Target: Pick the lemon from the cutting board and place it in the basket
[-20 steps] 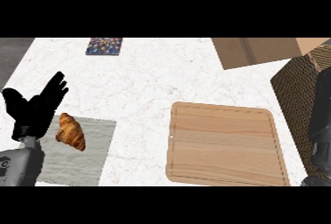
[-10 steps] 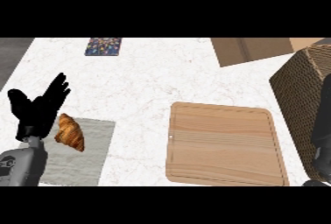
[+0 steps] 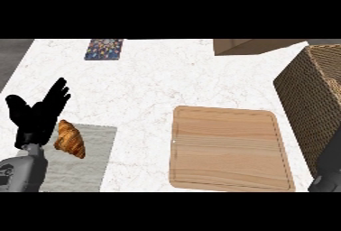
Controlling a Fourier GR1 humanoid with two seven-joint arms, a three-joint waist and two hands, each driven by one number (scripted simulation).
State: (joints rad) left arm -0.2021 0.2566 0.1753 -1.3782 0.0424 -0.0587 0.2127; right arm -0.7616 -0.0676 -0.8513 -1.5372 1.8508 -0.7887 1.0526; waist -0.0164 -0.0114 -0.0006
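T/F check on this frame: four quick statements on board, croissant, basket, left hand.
1. No lemon shows on the cutting board. True.
2. The croissant lies on the cutting board. False: it lies on the grey mat at the view's left, apart from the board.
3. The left hand is open, fingers up, beside the croissant. True.
4. The basket stands left of the cutting board. False: it is at the view's right edge, right of the board.

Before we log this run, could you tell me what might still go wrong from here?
The cutting board is bare and no lemon shows, so whether it reached the basket is unconfirmed. The right forearm is close to the basket's wall and could nudge it. The left hand could brush the croissant beside it.
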